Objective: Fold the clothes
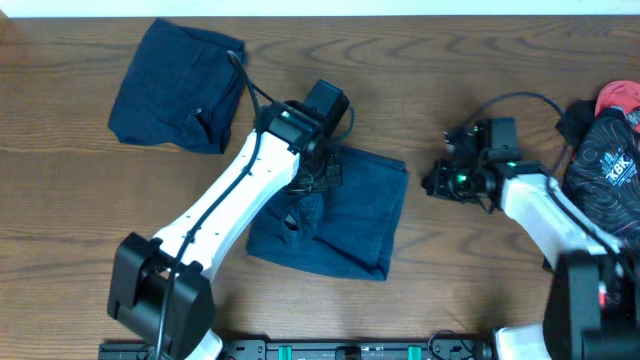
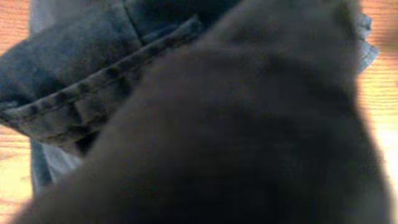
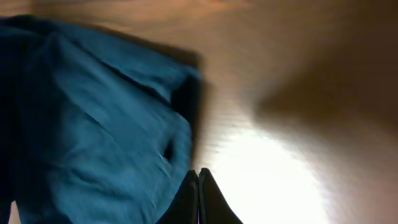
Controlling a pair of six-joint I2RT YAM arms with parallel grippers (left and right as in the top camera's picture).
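A navy garment lies in the middle of the table as a rough rectangle. It also shows in the right wrist view. My left gripper is holding part of it up off the table, where the cloth is bunched and raised; it looks shut on that cloth. In the left wrist view, blurred dark cloth hides the fingers, and a stitched hem shows at the left. A second navy garment lies folded at the far left. My right gripper is shut and empty, just right of the middle garment.
A dark patterned cloth with a red item on it lies at the right edge, beside the right arm. Bare wooden tabletop shows in front of the middle garment and between it and the right arm.
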